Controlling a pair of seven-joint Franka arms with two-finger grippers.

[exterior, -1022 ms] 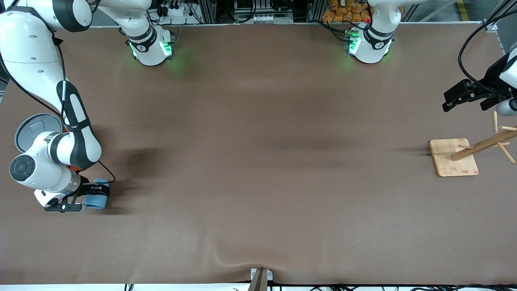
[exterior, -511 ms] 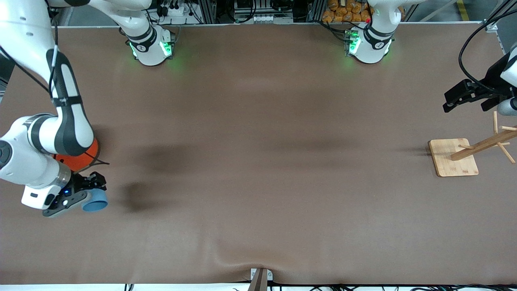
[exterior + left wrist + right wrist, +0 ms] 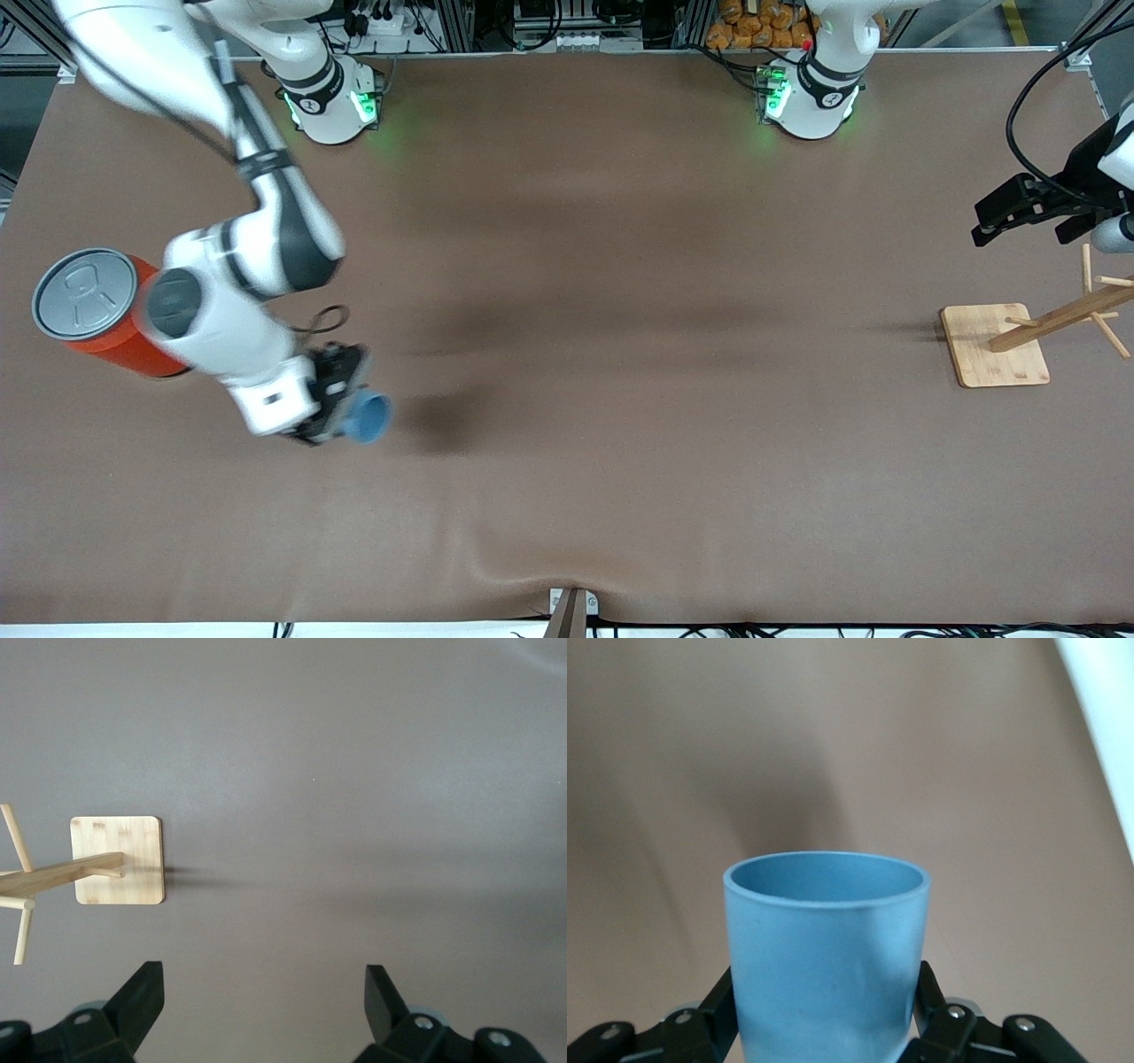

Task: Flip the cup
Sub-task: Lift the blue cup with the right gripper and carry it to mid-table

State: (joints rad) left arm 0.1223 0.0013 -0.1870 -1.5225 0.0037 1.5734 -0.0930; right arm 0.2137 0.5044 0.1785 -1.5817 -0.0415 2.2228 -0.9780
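The light-blue cup (image 3: 368, 418) is held in the air by my right gripper (image 3: 344, 409), which is shut on its sides. It lies sideways over the brown table, its darker-blue mouth pointing toward the left arm's end. In the right wrist view the cup (image 3: 827, 952) fills the space between the black fingers (image 3: 718, 1005). My left gripper (image 3: 992, 221) waits open and empty over the table's edge at the left arm's end; its fingers (image 3: 142, 997) are spread wide apart.
A large orange can with a grey pull-tab lid (image 3: 93, 310) stands near the right arm's end, beside the right arm. A wooden peg rack on a square base (image 3: 994, 344) stands below the left gripper and shows in the left wrist view (image 3: 118, 861).
My right gripper has lifted the cup off the table near the can and carried it toward the table's middle, turning it so its mouth faces sideways. The left arm has not moved.
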